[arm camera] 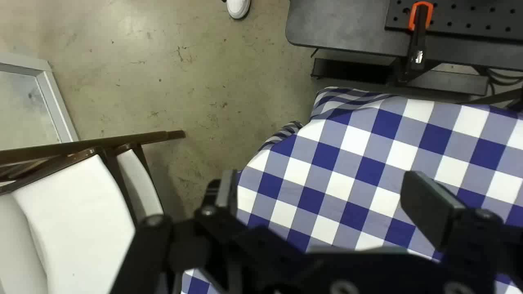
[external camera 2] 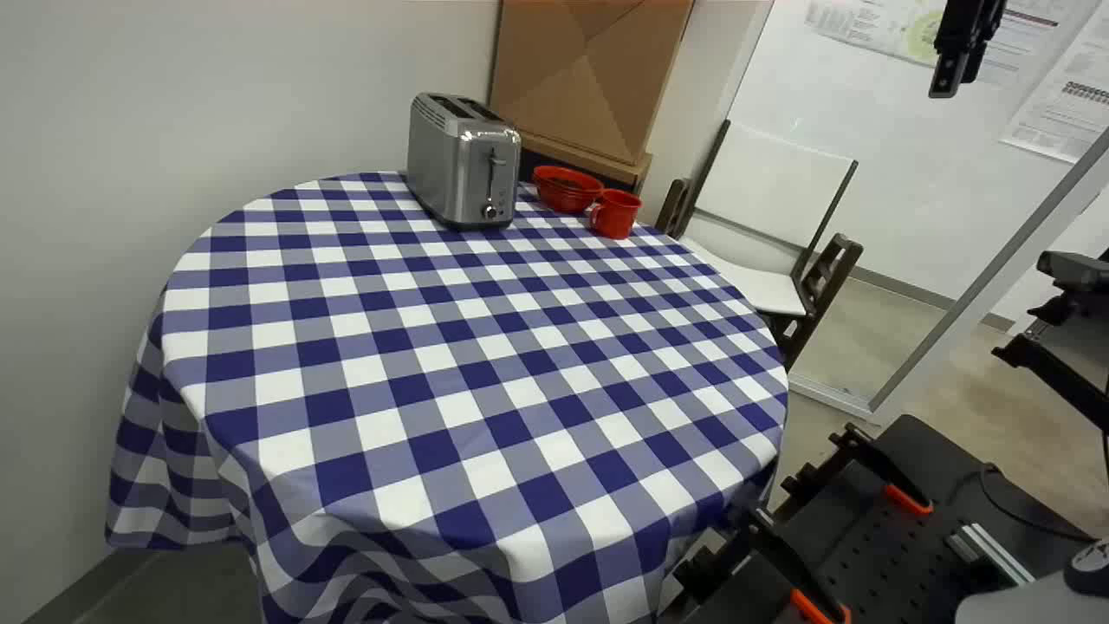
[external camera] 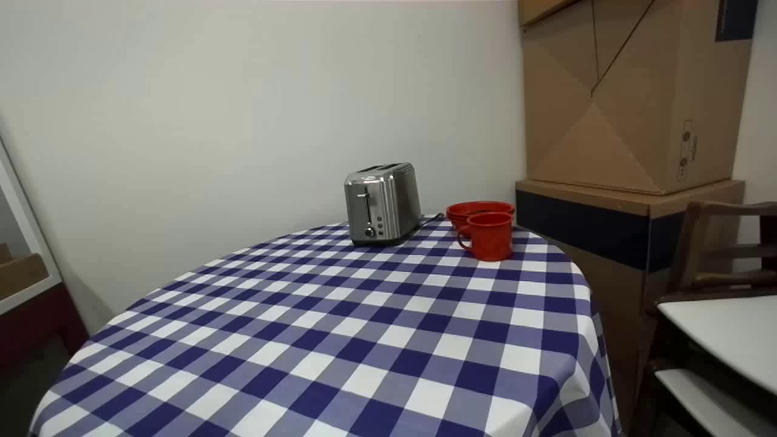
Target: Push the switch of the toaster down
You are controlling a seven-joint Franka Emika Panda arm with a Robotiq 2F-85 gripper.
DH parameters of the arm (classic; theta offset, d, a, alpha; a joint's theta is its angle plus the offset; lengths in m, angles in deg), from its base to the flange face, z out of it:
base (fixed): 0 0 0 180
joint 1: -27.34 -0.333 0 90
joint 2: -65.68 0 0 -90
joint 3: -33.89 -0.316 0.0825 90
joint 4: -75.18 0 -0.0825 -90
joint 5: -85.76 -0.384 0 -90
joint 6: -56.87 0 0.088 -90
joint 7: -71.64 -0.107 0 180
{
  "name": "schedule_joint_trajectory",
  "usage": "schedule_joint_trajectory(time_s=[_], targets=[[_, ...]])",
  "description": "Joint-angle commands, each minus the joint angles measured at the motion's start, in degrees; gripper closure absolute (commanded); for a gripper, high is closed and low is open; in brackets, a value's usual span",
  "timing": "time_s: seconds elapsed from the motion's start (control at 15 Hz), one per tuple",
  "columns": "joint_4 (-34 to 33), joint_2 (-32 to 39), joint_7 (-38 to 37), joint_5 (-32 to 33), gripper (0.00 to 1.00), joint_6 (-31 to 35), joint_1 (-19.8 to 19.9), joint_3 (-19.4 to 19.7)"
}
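Observation:
The silver toaster [external camera: 397, 203] stands upright at the far side of the table, near the wall. It also shows in an exterior view [external camera 2: 442, 165]. Its switch, a small lever [external camera: 363, 195], sits near the top of the slot on the narrow end; it shows also in an exterior view [external camera 2: 497, 161]. A round knob is below it. My gripper [arm camera: 325, 194] is open and empty above the tablecloth in the wrist view. A finger of the gripper [external camera 2: 949, 74] shows at the upper right of an exterior view, high and well apart from the toaster. The toaster is out of the wrist view.
A red mug [external camera: 490, 237] and a red bowl [external camera: 479, 208] stand beside the toaster. A blue-and-white checked cloth [external camera: 340, 321] covers the round table. Cardboard boxes [external camera: 607, 121] stand behind. A chair [external camera 2: 780, 191] and the black robot stand [external camera 2: 910, 485] are near the table.

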State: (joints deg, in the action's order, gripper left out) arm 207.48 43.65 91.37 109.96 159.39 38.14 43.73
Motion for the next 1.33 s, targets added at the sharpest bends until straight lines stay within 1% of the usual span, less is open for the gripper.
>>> schedule_joint_trajectory(time_s=[0.0, 0.27, 0.33, 0.6, 0.67, 0.73, 0.8, 0.87, 1.2, 1.27], targets=[[-0.10, -0.03, -0.21, 0.22, 0.00, -0.20, -0.81, 0.68], [-0.23, 0.22, -1.34, 1.16, 0.00, 2.09, -0.70, 0.51], [-1.13, 1.69, -0.85, 1.88, 0.00, 0.56, -1.00, -0.18], [-2.58, 5.23, -2.18, 3.38, 0.00, 3.64, -2.33, -1.49], [-3.66, 6.50, -1.78, 3.28, 0.00, 4.50, -2.83, -1.78], [-5.64, 8.32, 0.11, 1.63, 0.00, 5.34, -3.62, -1.66], [-6.91, 9.54, 0.36, 0.57, 0.00, 6.34, -4.06, -1.70], [-8.79, 11.21, -0.87, -0.15, 0.00, 8.18, -4.49, -2.00], [-16.00, 18.20, -2.46, -3.01, 0.00, 15.80, -5.71, -3.10], [-16.99, 19.68, -3.34, -3.12, 0.00, 18.33, -5.82, -3.44]])
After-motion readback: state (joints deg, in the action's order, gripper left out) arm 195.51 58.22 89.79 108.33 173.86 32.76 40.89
